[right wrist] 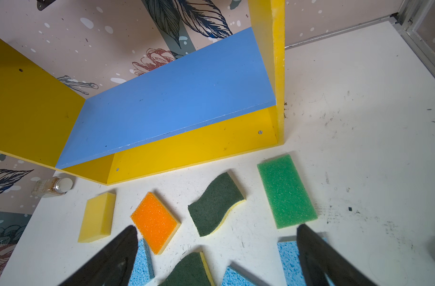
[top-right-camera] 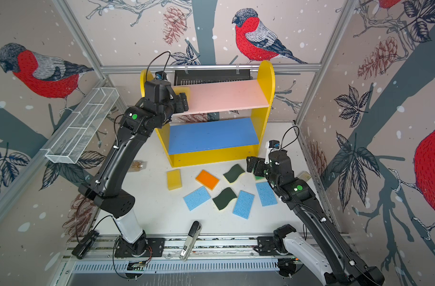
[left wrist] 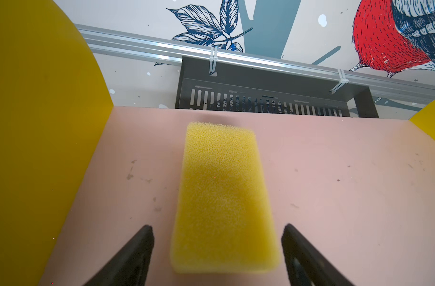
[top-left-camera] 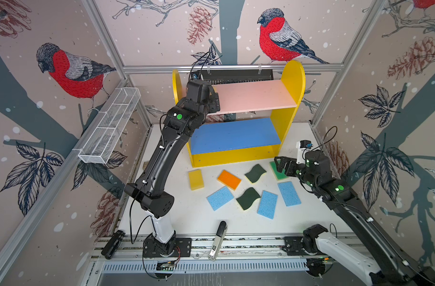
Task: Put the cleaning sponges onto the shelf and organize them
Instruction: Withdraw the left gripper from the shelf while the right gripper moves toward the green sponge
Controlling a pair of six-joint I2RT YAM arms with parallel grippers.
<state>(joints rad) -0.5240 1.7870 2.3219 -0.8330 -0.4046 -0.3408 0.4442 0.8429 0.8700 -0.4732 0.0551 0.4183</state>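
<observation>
The yellow sponge point(left wrist: 221, 193) lies flat on the pink board point(left wrist: 335, 161) of the shelf point(top-left-camera: 293, 81); the left end effector point(left wrist: 217, 225) is spread open around it without touching, so pull straight back and don't bump it, while the right end effector point(right wrist: 217, 226) hangs spread open near the green sponge point(right wrist: 285, 190).

nine sponges point(top-left-camera: 229, 179), one shelf point(top-left-camera: 292, 81), one bottle point(top-right-camera: 136, 165), one basket point(top-left-camera: 110, 126)

Sponges point(top-left-camera: 228, 179) before shelf point(top-left-camera: 236, 156); one point(left wrist: 223, 198) seemingly atop

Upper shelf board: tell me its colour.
The upper board is pale pink, with a few dark scuff marks; the left wrist view shows it best.
</observation>
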